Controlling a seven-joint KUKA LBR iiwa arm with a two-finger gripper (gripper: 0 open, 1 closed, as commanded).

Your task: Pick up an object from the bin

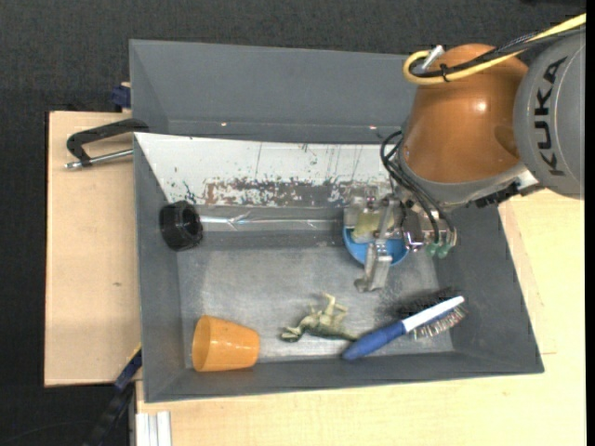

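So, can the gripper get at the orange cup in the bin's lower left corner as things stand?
Probably yes. The orange cup lies on its side, apart from the small toy figure, with nothing on it. The bin's wall close by may crowd the gripper.

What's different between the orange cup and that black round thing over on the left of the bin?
The orange cup is tapered and lies on its side; the black round thing is short and stubby. The cup looks larger. The cup is near the lower-left corner of the bin, the black thing higher up by the left wall. Both lie apart from the gripper.
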